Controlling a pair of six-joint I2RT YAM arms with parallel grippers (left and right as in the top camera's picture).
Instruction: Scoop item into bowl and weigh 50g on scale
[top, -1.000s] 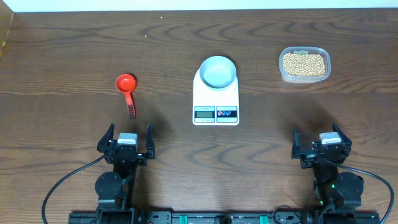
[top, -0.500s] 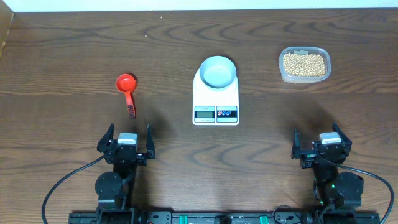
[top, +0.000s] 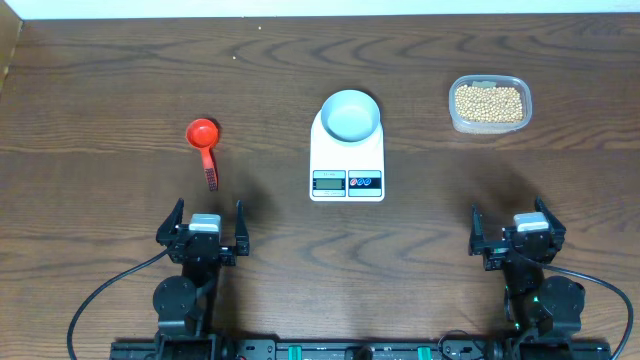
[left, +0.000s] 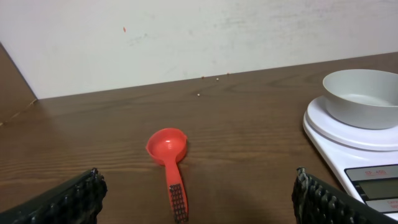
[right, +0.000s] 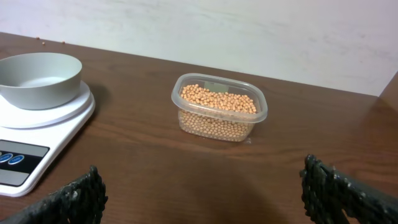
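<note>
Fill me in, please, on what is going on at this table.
Nothing is being handled yet. The left fingers and the right fingers stand open and empty at the near edge of the table. The red scoop lies untouched ahead of the left arm. The bowl sits empty on the scale, and the beans are in the clear tub to its right.
</note>
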